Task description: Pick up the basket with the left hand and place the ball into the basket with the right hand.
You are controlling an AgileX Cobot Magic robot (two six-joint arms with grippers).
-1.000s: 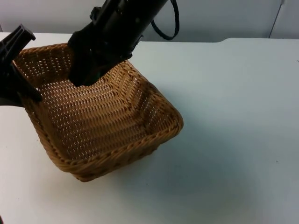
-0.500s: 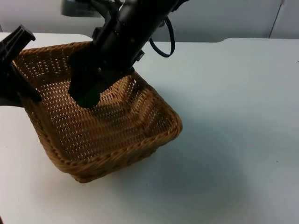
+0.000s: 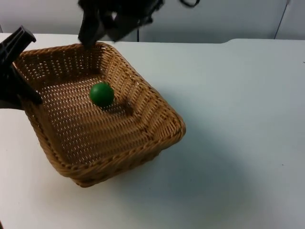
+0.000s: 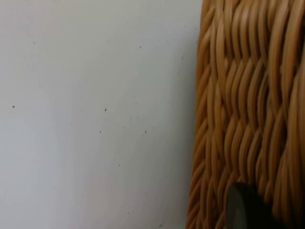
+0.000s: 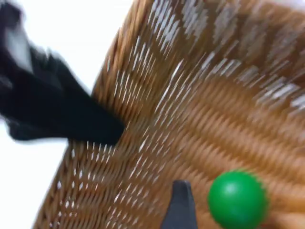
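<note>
The white table [image 3: 238, 119] lies bare to the right of the wicker basket [image 3: 138, 119], whose left rim is clamped by the left gripper [image 3: 19, 95]. The right gripper [image 3: 102, 24] hangs above the basket's far rim; its fingers are parted. The green ball [image 3: 101, 94] rests on the basket floor.

open white table [image 3: 238, 143] right of the basket [image 3: 157, 109], left tool [image 3: 21, 90] blocking its left rim, right tool [image 3: 102, 26] over the far wall

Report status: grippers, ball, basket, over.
Left gripper clamped on tan woven wicker basket's rim, basket tilted. Right gripper above basket's far edge. Small green ball inside basket. Nothing obstructing.
</note>
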